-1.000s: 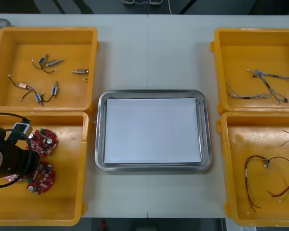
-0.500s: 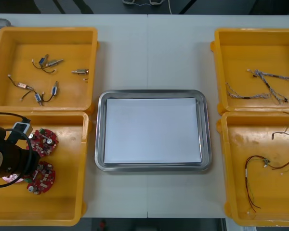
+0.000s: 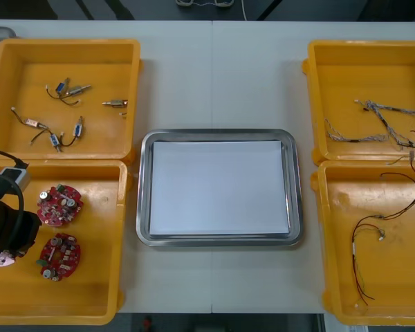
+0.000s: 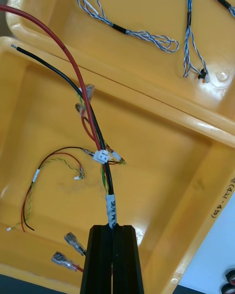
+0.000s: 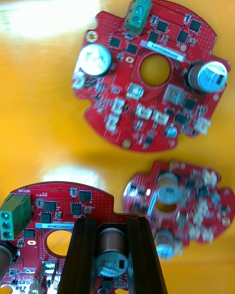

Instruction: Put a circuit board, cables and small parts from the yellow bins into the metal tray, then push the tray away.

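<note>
Held board (image 5: 49, 210): red, round, clamped by the left gripper (image 5: 111, 223), whose 2 fingers (image 5: 83, 255) squeeze a cylindrical component standing on it, 1 finger on each side. In the front view the left arm (image 3: 3, 225) sits at the left edge of the frame, over the lower-left bin (image 3: 90, 290), with a sliver of red board showing under it. 2 loose boards lie flat on that bin's floor just right of the arm, 1 higher in the frame (image 3: 59, 205) and 1 lower (image 3: 59, 254), near each other but apart. Held cable (image 4: 111, 207): a bundle of red and black wires with a white label, pinched between the closed fingers of the right gripper (image 4: 113, 230) and running away from them above the floor of the lower-right bin (image 3: 394, 290). A second cable (image 4: 49, 159), red and yellow, lies curled on the same floor, beside the held cable. Blue-and-white cables (image 4: 144, 35) lie in the adjoining upper-right bin (image 3: 346, 76). Small metal parts (image 3: 115, 104) are scattered in the upper-left bin (image 3: 14, 83). Tray (image 3: 144, 207): centre of the front view, between the left and right bins, white inside, resting flat on the table (image 3: 221, 76), close to the bins on both sides but not touching them.
</note>
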You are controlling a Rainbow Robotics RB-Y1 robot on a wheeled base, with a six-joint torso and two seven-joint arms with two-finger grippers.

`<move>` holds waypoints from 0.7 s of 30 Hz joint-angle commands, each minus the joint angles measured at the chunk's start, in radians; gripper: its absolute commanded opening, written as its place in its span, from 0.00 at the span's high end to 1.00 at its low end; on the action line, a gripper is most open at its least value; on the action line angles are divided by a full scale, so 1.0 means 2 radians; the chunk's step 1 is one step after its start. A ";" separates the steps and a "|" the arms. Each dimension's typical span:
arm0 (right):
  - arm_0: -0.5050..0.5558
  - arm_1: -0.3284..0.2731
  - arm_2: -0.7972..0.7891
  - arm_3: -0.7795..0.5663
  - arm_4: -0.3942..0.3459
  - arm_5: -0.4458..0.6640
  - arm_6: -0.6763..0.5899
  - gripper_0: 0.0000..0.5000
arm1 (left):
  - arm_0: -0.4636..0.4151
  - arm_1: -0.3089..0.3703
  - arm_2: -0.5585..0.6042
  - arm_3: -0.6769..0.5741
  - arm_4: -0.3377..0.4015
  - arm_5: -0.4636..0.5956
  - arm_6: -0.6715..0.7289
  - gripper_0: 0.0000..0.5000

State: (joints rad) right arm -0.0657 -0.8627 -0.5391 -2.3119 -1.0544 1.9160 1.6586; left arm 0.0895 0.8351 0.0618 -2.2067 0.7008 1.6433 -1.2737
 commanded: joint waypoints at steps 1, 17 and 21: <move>-0.010 -0.017 -0.020 -0.030 -0.010 0.002 -0.029 1.00 | -0.022 0.026 0.037 -0.045 0.012 0.058 -0.027 1.00; 0.009 -0.017 -0.045 -0.084 -0.047 0.002 -0.062 1.00 | -0.080 0.027 0.066 -0.110 0.043 0.138 -0.005 1.00; 0.026 -0.019 -0.054 -0.107 -0.051 0.002 -0.069 1.00 | -0.116 0.028 0.024 -0.115 0.051 0.138 0.006 1.00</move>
State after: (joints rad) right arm -0.0517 -0.8628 -0.6013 -2.4795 -1.1445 1.9167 1.5707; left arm -0.0634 0.8470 0.1721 -2.3973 0.7943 1.9104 -1.2736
